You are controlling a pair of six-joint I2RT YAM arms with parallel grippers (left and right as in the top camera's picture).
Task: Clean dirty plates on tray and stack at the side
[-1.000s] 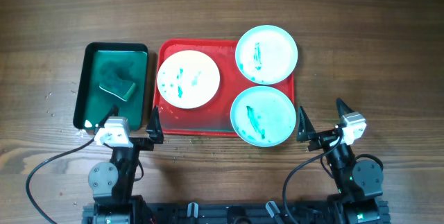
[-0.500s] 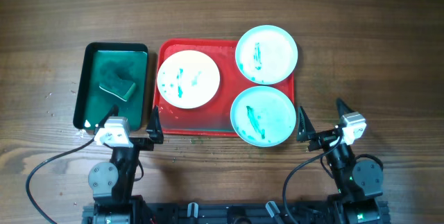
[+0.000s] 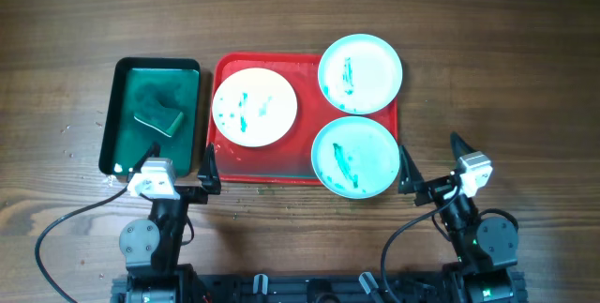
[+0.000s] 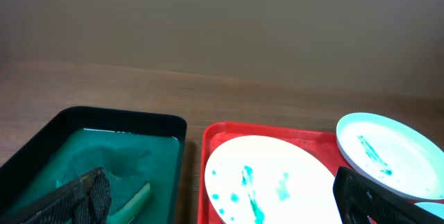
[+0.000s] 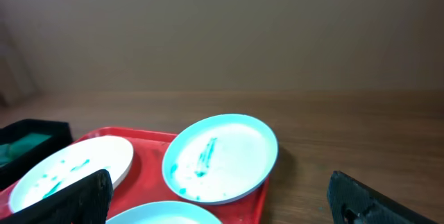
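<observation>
Three white plates with turquoise rims and green smears lie on the red tray [image 3: 225, 158]: one at the left [image 3: 254, 107], one at the back right [image 3: 360, 73], one at the front right [image 3: 355, 157]. The left wrist view shows the left plate [image 4: 270, 182] and the back plate [image 4: 388, 151]; the right wrist view shows the back plate [image 5: 220, 158] and the left plate [image 5: 69, 165]. My left gripper [image 3: 178, 174] is open and empty near the table's front edge, below the trays. My right gripper [image 3: 433, 164] is open and empty, just right of the front right plate.
A dark green tray [image 3: 120, 120] holding green liquid and a green sponge [image 3: 157, 115] stands left of the red tray. It also shows in the left wrist view [image 4: 104, 148]. Bare wooden table lies beyond and to the right of the trays.
My right gripper has shifted very slightly to the left. Nothing else has moved.
</observation>
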